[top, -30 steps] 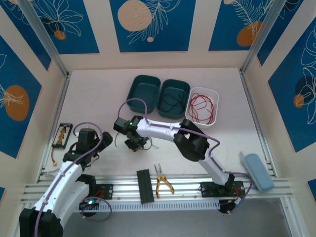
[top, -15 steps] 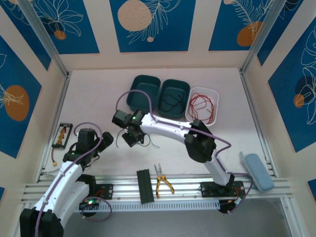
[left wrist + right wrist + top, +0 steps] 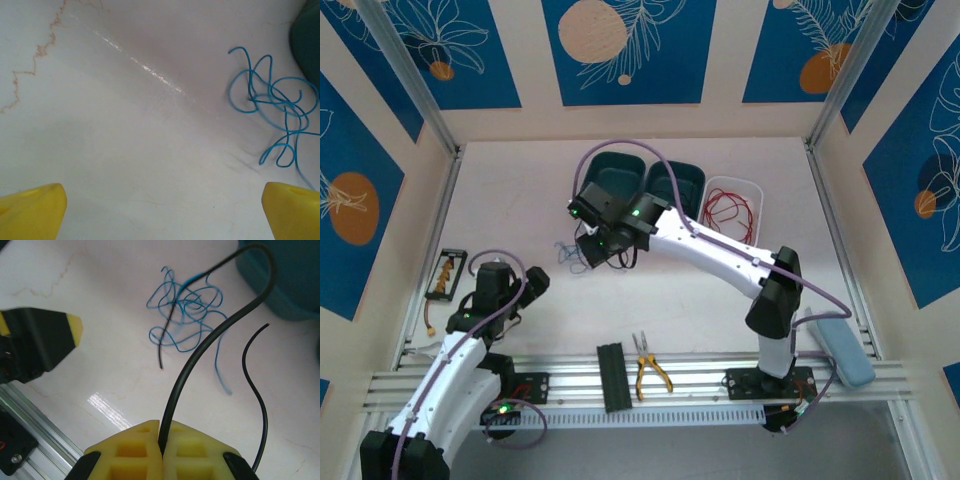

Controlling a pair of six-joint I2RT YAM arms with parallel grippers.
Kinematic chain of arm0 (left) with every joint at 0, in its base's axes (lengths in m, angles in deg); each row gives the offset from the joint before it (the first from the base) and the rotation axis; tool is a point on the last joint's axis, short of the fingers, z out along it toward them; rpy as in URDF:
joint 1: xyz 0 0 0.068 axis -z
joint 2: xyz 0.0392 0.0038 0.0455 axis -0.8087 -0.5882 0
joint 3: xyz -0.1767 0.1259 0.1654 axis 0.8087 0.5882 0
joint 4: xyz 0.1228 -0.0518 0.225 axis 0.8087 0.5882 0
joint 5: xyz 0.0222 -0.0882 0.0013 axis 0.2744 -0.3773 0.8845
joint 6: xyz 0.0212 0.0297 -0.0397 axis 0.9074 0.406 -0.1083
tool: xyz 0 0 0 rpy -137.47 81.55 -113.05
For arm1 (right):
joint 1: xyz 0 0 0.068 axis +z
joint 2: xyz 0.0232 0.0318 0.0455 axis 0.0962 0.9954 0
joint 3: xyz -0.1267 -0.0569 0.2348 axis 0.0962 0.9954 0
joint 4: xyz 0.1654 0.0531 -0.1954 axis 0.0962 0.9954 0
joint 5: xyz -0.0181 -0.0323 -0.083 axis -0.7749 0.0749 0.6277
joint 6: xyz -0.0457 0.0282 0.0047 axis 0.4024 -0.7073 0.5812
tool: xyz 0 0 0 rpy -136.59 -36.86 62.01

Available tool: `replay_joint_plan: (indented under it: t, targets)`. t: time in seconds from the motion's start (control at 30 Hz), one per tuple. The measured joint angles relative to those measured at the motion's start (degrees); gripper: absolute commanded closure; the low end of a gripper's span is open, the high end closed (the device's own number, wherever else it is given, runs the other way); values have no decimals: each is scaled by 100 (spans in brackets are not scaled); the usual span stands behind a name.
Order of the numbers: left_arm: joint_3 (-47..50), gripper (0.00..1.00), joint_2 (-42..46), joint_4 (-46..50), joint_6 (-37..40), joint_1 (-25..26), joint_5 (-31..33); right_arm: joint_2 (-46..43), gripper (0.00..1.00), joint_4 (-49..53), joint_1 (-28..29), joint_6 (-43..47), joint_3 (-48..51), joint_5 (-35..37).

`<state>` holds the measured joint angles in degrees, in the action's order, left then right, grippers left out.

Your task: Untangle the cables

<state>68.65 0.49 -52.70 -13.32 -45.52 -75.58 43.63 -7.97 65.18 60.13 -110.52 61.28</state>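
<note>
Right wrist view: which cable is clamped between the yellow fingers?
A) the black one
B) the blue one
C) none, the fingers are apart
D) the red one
A: the black cable rises straight out of the seam of the shut right gripper, while the blue cable lies loose beyond it.

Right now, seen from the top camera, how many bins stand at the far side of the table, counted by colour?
Teal bins: 2 (left teal bin, right teal bin)
White bin: 1
Total: 3
</note>
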Motion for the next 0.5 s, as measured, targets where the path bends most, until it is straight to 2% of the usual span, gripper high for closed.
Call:
replay_joint_plan:
  t: [0.3,0.5]
  targets:
    - [44,0,0,-122,-2,0,-122,-581,100,9,-61,-4,-157,105]
    - [48,0,-2,-149,0,-4,-179,-850,100,33,-323,-85,-260,103]
